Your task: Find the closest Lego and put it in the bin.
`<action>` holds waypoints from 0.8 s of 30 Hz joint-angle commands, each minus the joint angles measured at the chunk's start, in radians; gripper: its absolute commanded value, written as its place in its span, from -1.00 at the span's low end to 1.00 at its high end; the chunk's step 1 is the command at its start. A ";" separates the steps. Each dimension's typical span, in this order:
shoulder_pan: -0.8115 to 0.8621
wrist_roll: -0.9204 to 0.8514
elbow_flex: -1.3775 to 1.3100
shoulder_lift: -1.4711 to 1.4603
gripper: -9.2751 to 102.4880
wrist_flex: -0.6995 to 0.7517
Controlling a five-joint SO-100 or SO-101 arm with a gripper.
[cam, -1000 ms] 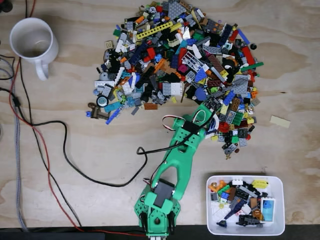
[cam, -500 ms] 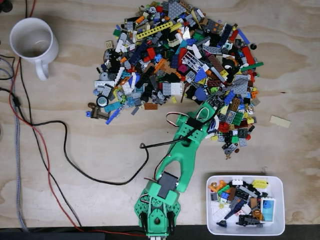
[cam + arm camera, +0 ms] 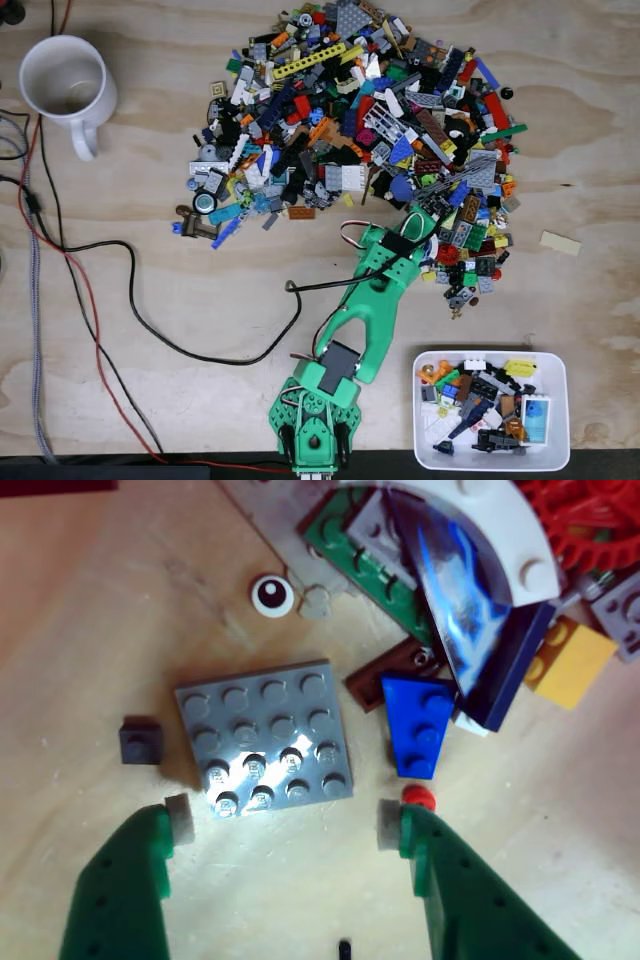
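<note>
The nearest Lego in the wrist view is a grey four-by-four plate point(image 3: 265, 740), flat on the wood. My green gripper point(image 3: 283, 822) is open, and the plate's near edge sits between its grey pads point(image 3: 178, 818). A blue wedge plate point(image 3: 418, 723) and a small red stud point(image 3: 420, 797) lie by the right finger. A dark one-stud piece point(image 3: 140, 742) lies to the left. In the fixed view the gripper point(image 3: 424, 220) is at the lower right edge of the big Lego pile point(image 3: 370, 120). The white bin point(image 3: 492, 463) sits at the lower right and holds several pieces.
A white mug point(image 3: 65, 80) stands at the top left. Black and red cables point(image 3: 130, 300) cross the left side of the table. A beige plate point(image 3: 560, 243) lies alone at the right. A white eye tile point(image 3: 271, 594) lies beyond the grey plate.
The arm's wrist has swung a little to the right along the pile's lower edge. The black cable behind it has shifted with it.
</note>
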 commanded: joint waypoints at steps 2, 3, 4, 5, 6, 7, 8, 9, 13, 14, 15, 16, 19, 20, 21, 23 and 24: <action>0.006 -0.005 -0.025 0.035 -0.37 -0.034; 0.005 -0.005 -0.025 0.026 -0.38 -0.043; 0.003 -0.006 -0.028 0.015 -0.38 -0.046; 0.003 -0.009 -0.029 0.006 -0.39 -0.051; 0.003 -0.012 -0.032 -0.003 -0.41 -0.052; 0.003 -0.017 -0.035 -0.015 -0.42 -0.054; 0.003 -0.021 -0.035 -0.026 -0.42 -0.060; 0.002 -0.025 -0.034 -0.034 -0.42 -0.061; -0.005 -0.029 -0.034 -0.051 -0.45 -0.069; -0.006 -0.029 -0.035 -0.052 -0.46 -0.072; -0.006 -0.032 -0.037 -0.055 -0.46 -0.074; -0.008 -0.034 -0.038 -0.060 -0.49 -0.080; -0.012 -0.037 -0.044 -0.071 -0.56 -0.081; -0.015 -0.035 -0.046 -0.069 -0.59 -0.081; -0.018 -0.034 -0.048 -0.066 -0.60 -0.083; -0.025 -0.031 -0.055 -0.054 -0.61 -0.074; -0.026 -0.031 -0.058 -0.046 -0.61 -0.066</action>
